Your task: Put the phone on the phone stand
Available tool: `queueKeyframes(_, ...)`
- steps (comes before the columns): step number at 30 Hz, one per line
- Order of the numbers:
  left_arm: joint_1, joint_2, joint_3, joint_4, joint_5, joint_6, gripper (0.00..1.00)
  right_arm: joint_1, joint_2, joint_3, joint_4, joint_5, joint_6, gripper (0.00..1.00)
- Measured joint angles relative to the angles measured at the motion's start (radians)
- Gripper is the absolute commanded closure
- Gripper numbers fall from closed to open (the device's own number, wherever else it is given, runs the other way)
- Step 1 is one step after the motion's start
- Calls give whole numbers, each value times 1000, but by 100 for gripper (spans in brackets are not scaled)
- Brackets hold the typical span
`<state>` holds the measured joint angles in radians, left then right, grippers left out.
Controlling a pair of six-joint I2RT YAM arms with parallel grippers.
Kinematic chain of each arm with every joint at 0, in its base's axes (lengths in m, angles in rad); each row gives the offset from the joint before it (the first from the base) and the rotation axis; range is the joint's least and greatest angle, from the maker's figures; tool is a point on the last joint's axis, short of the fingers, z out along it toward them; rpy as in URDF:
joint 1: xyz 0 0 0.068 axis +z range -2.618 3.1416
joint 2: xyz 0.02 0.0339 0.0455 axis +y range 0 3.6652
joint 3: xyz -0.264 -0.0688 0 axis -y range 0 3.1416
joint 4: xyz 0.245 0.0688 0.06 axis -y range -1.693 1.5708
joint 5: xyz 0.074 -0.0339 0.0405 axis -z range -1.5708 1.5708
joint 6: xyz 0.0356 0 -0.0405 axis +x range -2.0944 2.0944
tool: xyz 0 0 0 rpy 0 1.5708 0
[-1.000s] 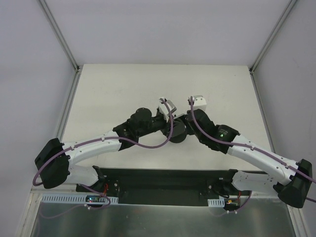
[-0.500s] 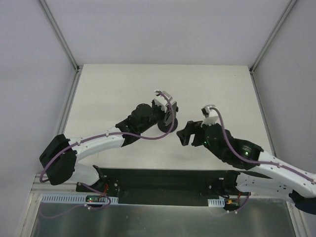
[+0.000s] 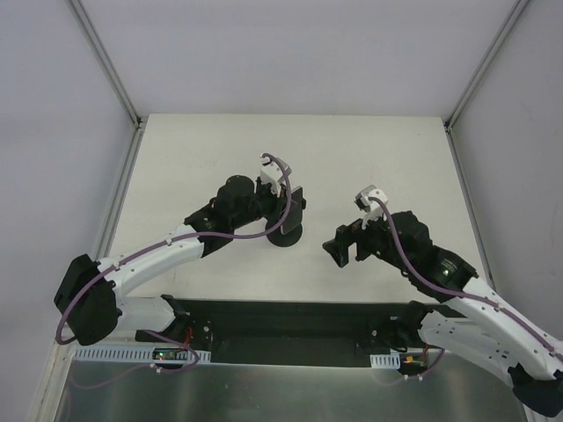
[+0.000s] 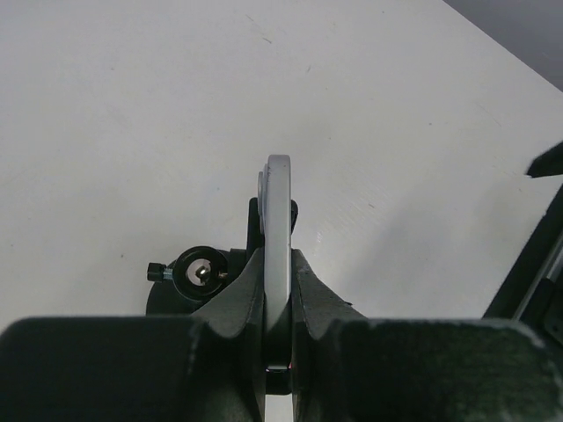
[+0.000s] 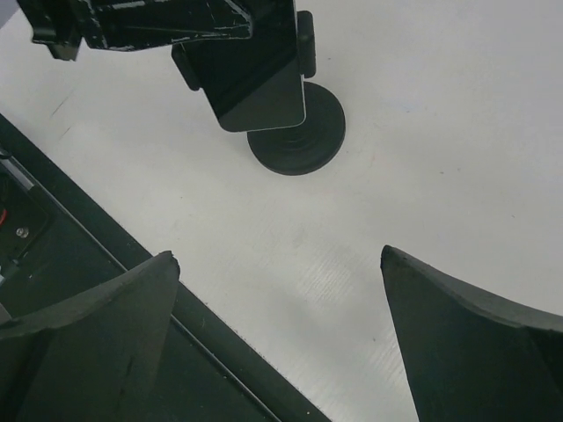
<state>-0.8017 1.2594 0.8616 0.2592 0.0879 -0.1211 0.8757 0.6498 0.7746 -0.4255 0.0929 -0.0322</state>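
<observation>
Your table point(image 3: 193, 158) carries only the stand. Your left arm point(image 3: 158, 255) reaches in over it, and your right arm point(image 3: 466, 294) sits off to the side, well apart from it.

The left jaws are clamped on the phone point(image 5: 255, 70), pinching its thin edge so it stands upright on its side in the left wrist view. The right jaws are spread wide and hold nothing.

The phone sits on the stand point(image 5: 297, 132), its lower corner over the round base. The bracket's side tabs show on either side of it. It looks set into the bracket, though you cannot tell from here whether it is fully seated.

So you are at the placing step, near the end. Next, confirm that the bracket bears the phone, then part the left jaws gently and draw them straight back along the phone's plane. A sideways tug could tip the stand or pull the phone out.
</observation>
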Motion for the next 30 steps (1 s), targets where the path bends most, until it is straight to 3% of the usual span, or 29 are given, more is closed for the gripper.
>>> queueKeyframes(2,21,-18,0,-30,39,-19,92,-45,59,0,31,-79,-29,0)
queueKeyframes(4,45,-33,-6,-45,74,-48,100,-68,113,1,61,-133,-47,0)
queueKeyframes(7,85,-64,-38,-22,132,-97,100,-75,188,11,84,-198,-63,0)
queueKeyframes(16,110,-114,-253,327,251,-257,100,-75,234,69,158,-285,-56,0)
queueKeyframes(18,112,-103,-255,347,258,-273,86,-75,235,69,160,-290,-58,0)
queueKeyframes(19,114,-101,-254,348,260,-278,62,-75,237,69,159,-290,-60,0)
queueKeyframes(20,116,-101,-253,344,261,-283,56,-75,239,69,157,-290,-64,0)
queueKeyframes(23,115,-106,-230,269,270,-301,10,-75,254,87,119,-287,-87,0)
queueKeyframes(26,115,-153,-200,150,267,-317,4,-75,280,137,69,-280,-114,0)
queueKeyframes(30,117,-285,-144,-26,234,-331,2,-69,330,222,42,-256,-135,4)
